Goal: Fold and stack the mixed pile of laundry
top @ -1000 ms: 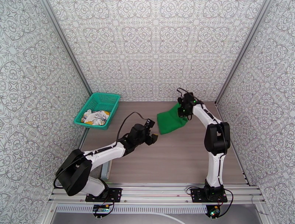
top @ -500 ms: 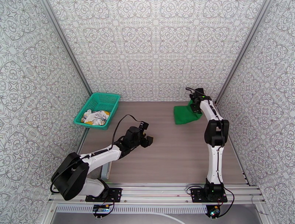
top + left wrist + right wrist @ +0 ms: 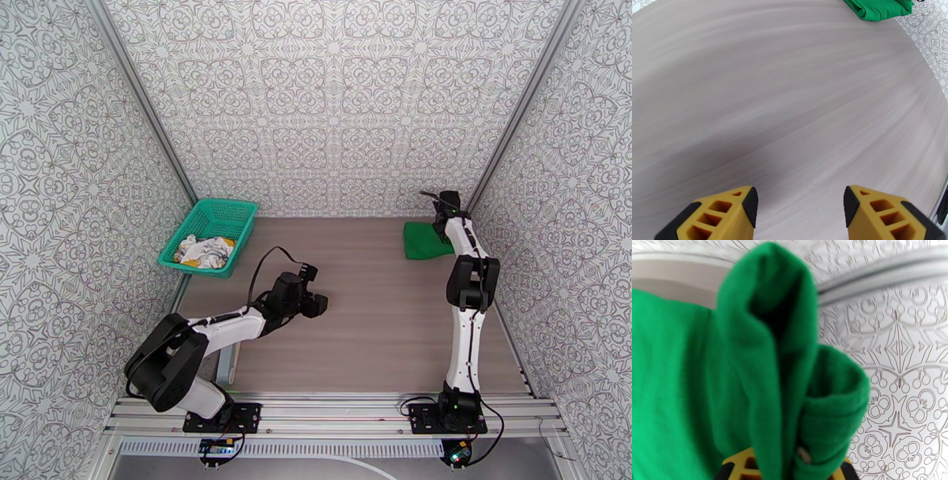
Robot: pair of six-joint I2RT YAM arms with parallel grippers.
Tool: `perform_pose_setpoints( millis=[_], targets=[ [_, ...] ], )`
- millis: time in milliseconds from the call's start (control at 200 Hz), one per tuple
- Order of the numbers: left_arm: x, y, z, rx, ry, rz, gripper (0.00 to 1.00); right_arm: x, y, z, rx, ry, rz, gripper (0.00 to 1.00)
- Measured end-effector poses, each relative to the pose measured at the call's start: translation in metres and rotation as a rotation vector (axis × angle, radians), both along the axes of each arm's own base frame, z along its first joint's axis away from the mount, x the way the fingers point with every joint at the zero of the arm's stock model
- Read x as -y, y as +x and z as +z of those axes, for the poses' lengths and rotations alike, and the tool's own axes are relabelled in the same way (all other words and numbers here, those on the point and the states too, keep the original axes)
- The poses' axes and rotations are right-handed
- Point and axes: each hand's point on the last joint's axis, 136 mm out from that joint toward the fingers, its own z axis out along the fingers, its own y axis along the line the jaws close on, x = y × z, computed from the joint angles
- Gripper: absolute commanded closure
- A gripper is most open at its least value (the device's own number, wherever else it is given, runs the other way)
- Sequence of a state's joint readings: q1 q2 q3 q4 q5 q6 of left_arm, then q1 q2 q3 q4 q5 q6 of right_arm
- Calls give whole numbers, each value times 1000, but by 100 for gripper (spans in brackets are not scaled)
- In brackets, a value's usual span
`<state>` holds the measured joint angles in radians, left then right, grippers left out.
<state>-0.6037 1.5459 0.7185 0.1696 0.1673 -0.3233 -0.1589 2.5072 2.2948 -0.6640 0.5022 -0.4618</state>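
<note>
Shirt (image 3: 423,241) bright green; basket (image 3: 223,215) teal mesh; garment (image 3: 204,251) white, yellow-printed; walls (image 3: 332,103) grey ornamental pattern.

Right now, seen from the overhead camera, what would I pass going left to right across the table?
teal mesh basket → left gripper → green shirt

Grey-white ornamental-pattern walls (image 3: 332,95) on three sides, aluminium corner posts (image 3: 142,103), wood-grain table (image 3: 371,339), metal rail (image 3: 340,414) along its near edge. Even, diffuse light.
</note>
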Motion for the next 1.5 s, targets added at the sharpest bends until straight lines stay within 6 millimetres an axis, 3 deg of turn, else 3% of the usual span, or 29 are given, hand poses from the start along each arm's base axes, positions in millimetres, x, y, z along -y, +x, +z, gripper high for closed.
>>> perform_pose_setpoints(
  millis=[260,315,390,435,610,805,935,1035,1160,1300,1385,1500],
  targets=[
    [13,10,4,-17,-41,-1,38,45,5,0,21,-131,-57,100],
    [14,11,3,-23,-47,1,38,49,7,1,26,-161,-62,94],
    [14,11,3,-30,-52,2,38,52,11,4,39,-192,-63,64],
    [15,11,3,-32,-59,2,38,54,13,7,50,-204,-67,55],
    [17,12,7,-30,-78,8,37,59,19,26,94,-254,-82,48],
    [20,12,9,-24,-85,4,37,55,23,35,122,-274,-87,46],
    [21,11,9,-23,-85,0,37,28,23,39,135,-248,-67,46],
    [21,10,14,-13,-89,1,37,-10,21,49,161,-188,-45,47],
    [17,10,34,28,-101,13,37,-70,9,64,210,-49,1,48],
    [6,7,66,95,-116,34,37,-135,-31,83,258,187,71,47],
    [-6,3,81,123,-113,55,37,-160,-63,89,276,331,102,46],
    [-40,5,98,144,-79,139,37,-188,-110,89,320,545,135,43]
  ],
)
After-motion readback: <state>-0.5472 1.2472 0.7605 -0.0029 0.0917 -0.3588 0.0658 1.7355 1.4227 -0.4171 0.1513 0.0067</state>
